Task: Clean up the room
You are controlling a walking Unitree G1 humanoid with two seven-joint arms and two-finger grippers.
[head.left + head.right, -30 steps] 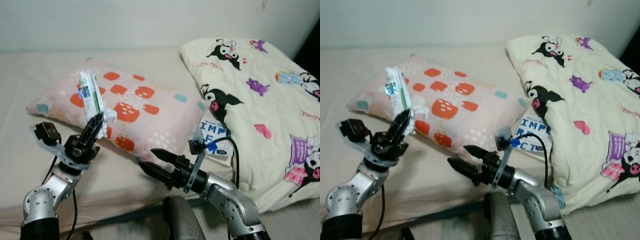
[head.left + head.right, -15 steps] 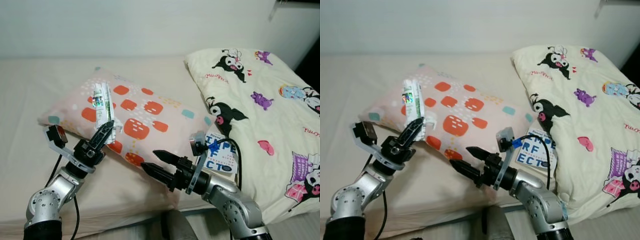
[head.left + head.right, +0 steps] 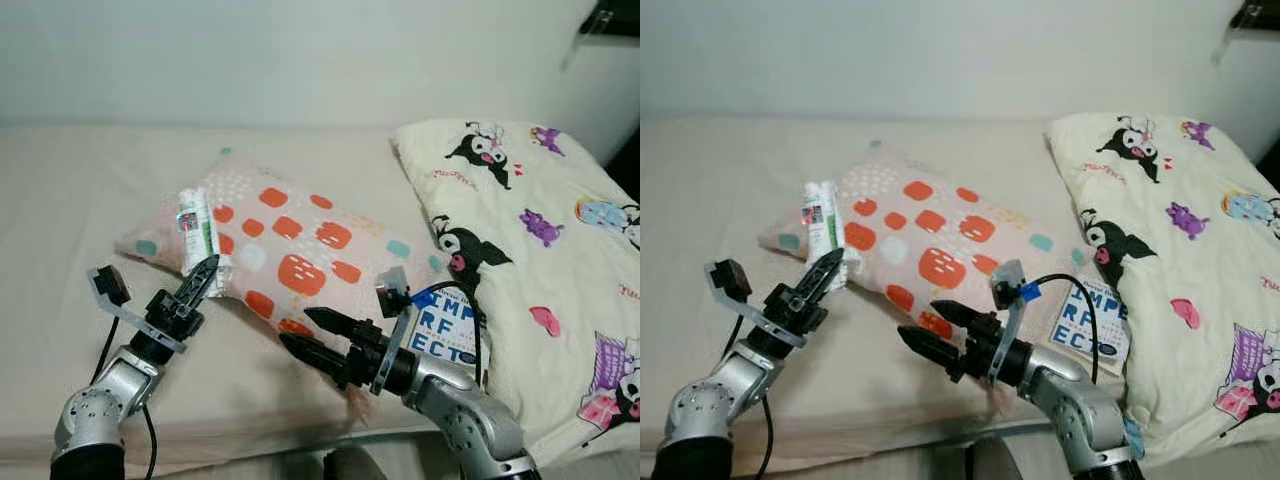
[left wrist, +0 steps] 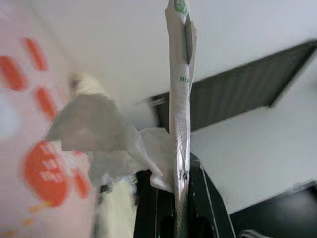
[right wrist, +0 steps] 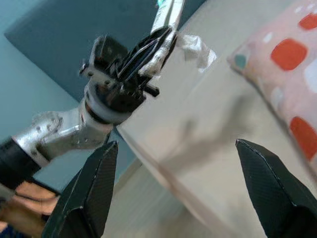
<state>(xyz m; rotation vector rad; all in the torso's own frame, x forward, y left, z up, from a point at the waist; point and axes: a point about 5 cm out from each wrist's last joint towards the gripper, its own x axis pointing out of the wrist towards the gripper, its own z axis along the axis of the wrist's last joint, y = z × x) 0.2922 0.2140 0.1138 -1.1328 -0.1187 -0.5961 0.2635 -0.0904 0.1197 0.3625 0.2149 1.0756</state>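
Nearest, the right end effector (image 3: 312,336) hangs over the bed's (image 3: 80,200) front edge, fingers spread wide and holding nothing. To its left, the left end effector (image 3: 203,274) is clamped on the bottom of a flat wrapper (image 3: 195,229), a crumpled tissue (image 4: 99,134) bunched beside it at the fingertips; both are held upright above the sheet, just in front of the pillow (image 3: 300,250). A book (image 3: 445,330) lies between pillow and quilt (image 3: 540,220).

The pinch is only at the wrapper's lower edge, so a quick swing could slip it free. The tissue looks barely caught and may drop first onto the bed.
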